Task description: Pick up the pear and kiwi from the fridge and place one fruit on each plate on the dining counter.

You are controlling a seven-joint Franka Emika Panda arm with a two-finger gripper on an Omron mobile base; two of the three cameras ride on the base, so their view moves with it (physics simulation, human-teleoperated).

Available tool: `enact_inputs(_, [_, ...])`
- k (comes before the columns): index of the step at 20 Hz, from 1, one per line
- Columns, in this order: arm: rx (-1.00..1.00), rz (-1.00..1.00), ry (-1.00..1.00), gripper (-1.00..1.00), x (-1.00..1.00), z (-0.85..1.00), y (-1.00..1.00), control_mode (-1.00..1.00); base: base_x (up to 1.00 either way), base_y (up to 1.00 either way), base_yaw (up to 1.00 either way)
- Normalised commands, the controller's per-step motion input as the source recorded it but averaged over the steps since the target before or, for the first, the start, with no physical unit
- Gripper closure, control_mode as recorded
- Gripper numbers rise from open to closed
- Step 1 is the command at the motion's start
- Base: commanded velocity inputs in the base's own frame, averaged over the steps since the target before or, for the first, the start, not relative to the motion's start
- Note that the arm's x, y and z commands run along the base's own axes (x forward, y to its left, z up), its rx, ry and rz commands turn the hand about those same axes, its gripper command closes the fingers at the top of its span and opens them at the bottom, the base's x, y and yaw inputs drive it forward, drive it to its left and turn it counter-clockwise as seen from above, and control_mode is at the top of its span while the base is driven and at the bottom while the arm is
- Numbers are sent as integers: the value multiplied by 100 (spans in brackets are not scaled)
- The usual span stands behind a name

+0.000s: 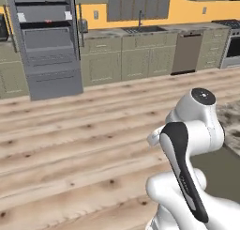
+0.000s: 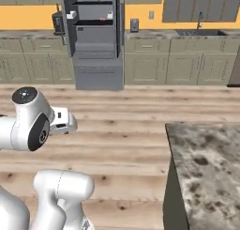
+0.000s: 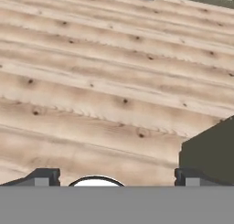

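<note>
no legible text, no labels, no brands, no numbers, no signs

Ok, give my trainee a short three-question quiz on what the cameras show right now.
1. True or false: the fridge stands open across the wooden floor from the robot.
2. Multiple choice: in the hand view, the end effector is A) shut on a pear, B) open with nothing between its fingertips, C) shut on a plate.
3. Fill in: in the right base view, the marble corner at the lower right belongs to the dining ____.

Key: 1 true; 2 B; 3 counter.
</note>
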Motion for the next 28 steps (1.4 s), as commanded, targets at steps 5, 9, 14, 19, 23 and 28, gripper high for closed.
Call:
enact_inputs(5, [0,0,0,-100,0,0,0,100,100,61,-13])
enact_inputs(9, [0,0,0,-100,0,0,0,100,100,65,-14])
enact_inputs(14, [0,0,0,-100,0,0,0,100,100,64,-10])
enact_inputs(19, [0,0,0,-100,0,0,0,100,100,56,2])
enact_inputs(23, [0,0,0,-100,0,0,0,100,100,36,9])
enact_inputs(28, [0,0,0,-100,0,0,0,100,100,34,14])
